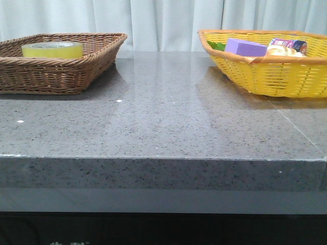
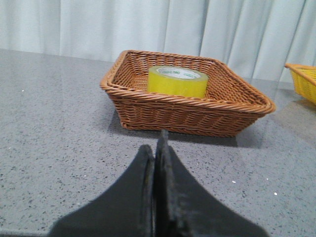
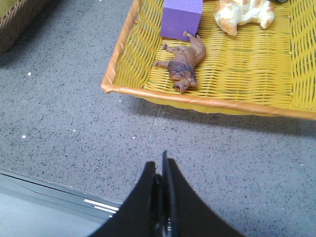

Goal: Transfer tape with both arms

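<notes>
I see the tape (image 1: pixel 52 49) lying flat in the brown basket (image 1: pixel 76 71), far left on the tabletop (image 1: pixel 163 122). The left wrist view confirms it: roll (image 2: pixel 177 81) sits toward the front of that basket (image 2: pixel 187 111), core opening up, nothing touching it.

Left end effector (image 2: pixel 156 148): fingers pressed together, holding nothing, over bare tabletop just short of the brown basket.

Right end effector (image 3: pixel 163 168): fingers also pressed together, holding nothing, over the tabletop near its edge, just short of the yellow basket (image 3: pixel 197 101).

Yellow basket (image 1: pixel 271 76) is far right on the tabletop, well apart from the brown one. In it I see a purple box (image 3: pixel 181 19), a toy animal (image 3: pixel 183 64) on its side touching the box, and a pale brown-and-white item (image 3: pixel 244 12) I can't identify.

Neither arm shows in the front view.
</notes>
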Controlling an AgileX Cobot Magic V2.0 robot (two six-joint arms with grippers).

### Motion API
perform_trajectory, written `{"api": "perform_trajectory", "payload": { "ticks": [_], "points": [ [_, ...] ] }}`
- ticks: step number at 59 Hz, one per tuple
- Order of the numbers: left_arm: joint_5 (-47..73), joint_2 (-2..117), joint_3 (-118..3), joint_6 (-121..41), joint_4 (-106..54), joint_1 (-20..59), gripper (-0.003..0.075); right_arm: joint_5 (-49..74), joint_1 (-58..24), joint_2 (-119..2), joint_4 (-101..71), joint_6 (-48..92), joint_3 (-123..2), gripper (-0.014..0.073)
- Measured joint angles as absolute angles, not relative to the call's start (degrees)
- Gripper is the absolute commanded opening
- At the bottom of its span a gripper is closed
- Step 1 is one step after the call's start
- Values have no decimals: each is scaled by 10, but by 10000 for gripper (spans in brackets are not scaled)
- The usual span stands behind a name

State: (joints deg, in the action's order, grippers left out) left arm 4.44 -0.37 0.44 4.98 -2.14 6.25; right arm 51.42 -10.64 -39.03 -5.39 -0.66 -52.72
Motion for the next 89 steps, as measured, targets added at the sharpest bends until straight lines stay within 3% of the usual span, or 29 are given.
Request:
{"api": "perform_trajectory", "payload": {
  "ticks": [89],
  "points": [
    [47,-4,4,50,0,45,-20,514,-106,-390,-54,-7,-527,-68]
  ]
}}
